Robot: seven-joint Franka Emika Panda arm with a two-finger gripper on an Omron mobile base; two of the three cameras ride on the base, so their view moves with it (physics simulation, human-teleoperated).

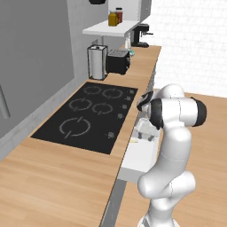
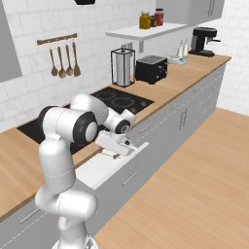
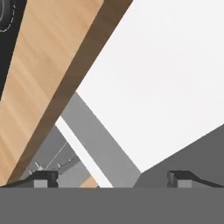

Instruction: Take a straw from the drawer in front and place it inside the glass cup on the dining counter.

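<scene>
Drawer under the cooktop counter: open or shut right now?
Open. The drawer is pulled out from the cabinet front, its white inside showing, with the gripper over it.

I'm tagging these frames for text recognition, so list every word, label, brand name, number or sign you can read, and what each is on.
No text reads in any view.
Jars on the shelf: any labels too small and blurred to read.
Cooktop: ring marks and small knob dots, no words or numbers.
Toaster and coffee machine: no brand or lettering visible.
Drawer and gripper: plain, unmarked.
</scene>
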